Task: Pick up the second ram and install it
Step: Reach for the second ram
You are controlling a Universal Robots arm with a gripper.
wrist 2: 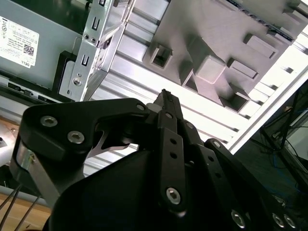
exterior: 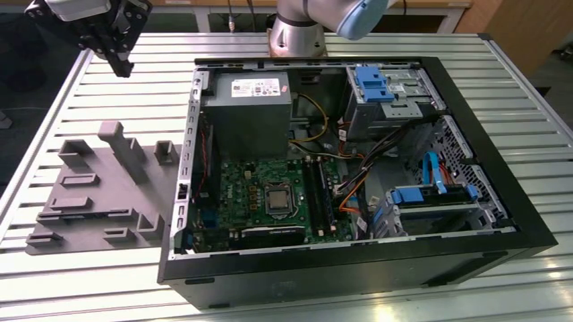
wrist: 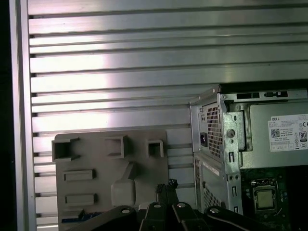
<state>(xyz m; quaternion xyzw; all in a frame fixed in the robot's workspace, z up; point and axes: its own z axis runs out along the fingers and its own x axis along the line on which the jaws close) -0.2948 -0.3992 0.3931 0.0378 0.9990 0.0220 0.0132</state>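
My gripper [exterior: 123, 67] hangs high over the far end of the table at the exterior view's left, beyond the grey moulded tray [exterior: 98, 194]. Its black fingers [wrist 2: 166, 103] are pressed together, shut, with nothing visible between them; the tips [wrist: 166, 185] appear over the tray [wrist: 110, 159]. A thin dark strip [exterior: 85, 213] lies along the tray's near part and looks like the second ram; its bluish edge [wrist: 82, 216] peeks out beside the gripper body. The open computer case [exterior: 358, 174] holds the motherboard with its long black slot rails [exterior: 318, 194].
Slatted aluminium table [exterior: 134, 100] with bare room between tray and far edge. Inside the case are the grey power supply [exterior: 246, 107], blue drive brackets [exterior: 376, 84] and orange cables [exterior: 349, 194]. The arm's base [exterior: 300, 30] stands at the table's far edge.
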